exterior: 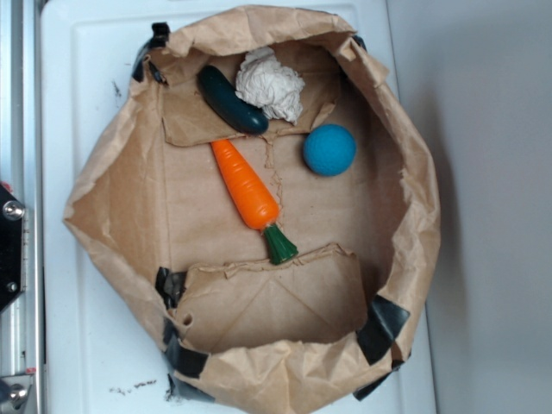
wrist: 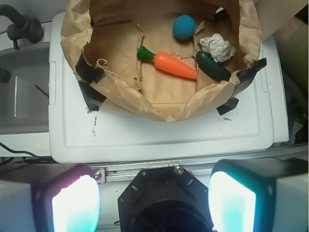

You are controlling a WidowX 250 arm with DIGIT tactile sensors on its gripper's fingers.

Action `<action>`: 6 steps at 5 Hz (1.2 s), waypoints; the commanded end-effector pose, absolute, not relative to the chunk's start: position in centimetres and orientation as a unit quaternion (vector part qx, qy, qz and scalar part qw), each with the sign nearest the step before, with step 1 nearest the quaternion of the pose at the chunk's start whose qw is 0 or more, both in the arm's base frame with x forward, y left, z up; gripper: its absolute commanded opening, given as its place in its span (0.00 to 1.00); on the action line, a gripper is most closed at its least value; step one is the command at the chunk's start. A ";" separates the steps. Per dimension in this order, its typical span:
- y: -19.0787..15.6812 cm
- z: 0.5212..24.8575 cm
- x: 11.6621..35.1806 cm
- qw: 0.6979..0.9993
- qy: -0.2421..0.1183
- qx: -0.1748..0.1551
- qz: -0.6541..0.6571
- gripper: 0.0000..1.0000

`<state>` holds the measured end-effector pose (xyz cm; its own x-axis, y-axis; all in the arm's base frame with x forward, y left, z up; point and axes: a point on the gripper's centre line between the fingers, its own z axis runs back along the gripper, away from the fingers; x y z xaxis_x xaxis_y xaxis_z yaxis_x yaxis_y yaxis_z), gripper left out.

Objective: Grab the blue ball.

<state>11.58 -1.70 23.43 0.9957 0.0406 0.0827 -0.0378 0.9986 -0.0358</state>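
A: How much of the task can be counted as done?

B: Nothing beyond positioning, it would seem. The blue ball (exterior: 329,149) is seen lying loose on the floor of the brown paper bag (exterior: 112,164), untouched, and no part of the grasp has been made. Reaching, closing and lifting are all judged to be left.

A: And the hand?

B: In the wrist view the hand (wrist: 153,205) is shown with its two fingers spread wide apart; one glowing pad (wrist: 75,205) is seen at the lower left and its twin at the lower right, and nothing is held between them.

A: Where is the ball placed, taking the orange toy carrot (exterior: 247,185) as the landmark?

B: In the exterior view it is found to the right of the carrot's narrow tip and clear of it, with bare paper between. The dark green cucumber (exterior: 231,101) and the white wad of paper (exterior: 271,84) are placed above the carrot's tip, the wad being nearest the ball yet not touching it.

A: And relative to the hand?

B: The ball is well apart from it. In the wrist view the hand is held back outside the bag, over the edge of the white desk (wrist: 145,140), and the ball is seen beyond the carrot, near the bag's far wall.
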 end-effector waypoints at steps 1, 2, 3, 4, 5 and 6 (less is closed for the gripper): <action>-1.7 23.4 11.6 0.999 -0.042 -0.017 0.020 1.00; -1.7 23.6 13.9 0.998 -0.058 -0.017 0.033 1.00; -0.9 22.7 16.0 0.997 -0.067 -0.010 0.023 1.00; 1.0 21.1 18.6 0.996 -0.084 -0.016 -0.022 1.00; 2.6 20.0 21.9 0.996 -0.089 -0.007 -0.032 1.00; 3.8 19.8 25.1 0.993 -0.115 -0.004 -0.032 1.00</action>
